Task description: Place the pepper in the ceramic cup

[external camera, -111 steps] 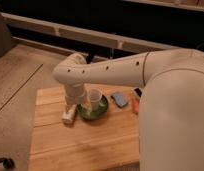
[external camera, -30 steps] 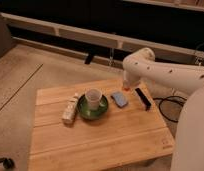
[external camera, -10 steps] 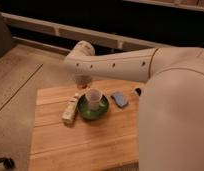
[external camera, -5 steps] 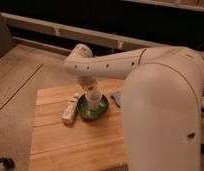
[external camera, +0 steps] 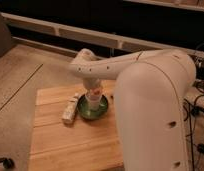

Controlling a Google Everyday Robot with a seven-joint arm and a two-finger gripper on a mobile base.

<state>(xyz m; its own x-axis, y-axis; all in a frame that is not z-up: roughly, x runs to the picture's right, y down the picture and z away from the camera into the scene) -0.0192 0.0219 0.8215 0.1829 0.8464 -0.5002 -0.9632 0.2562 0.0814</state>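
Observation:
The pale ceramic cup stands inside the green round dish on the wooden table. My gripper hangs straight down, right over the cup's mouth. It is shut on the small orange-red pepper, which sits just above the cup's rim. The big white arm crosses the right half of the view and hides that side of the table.
A white cylindrical bottle lies on its side just left of the green dish. The table's left edge borders bare floor. A pale rail runs along the wall behind. Cables show at the far right.
The gripper has moved sideways until it is right over the cup, with the pepper in it. The arm now fills less of the far right side.

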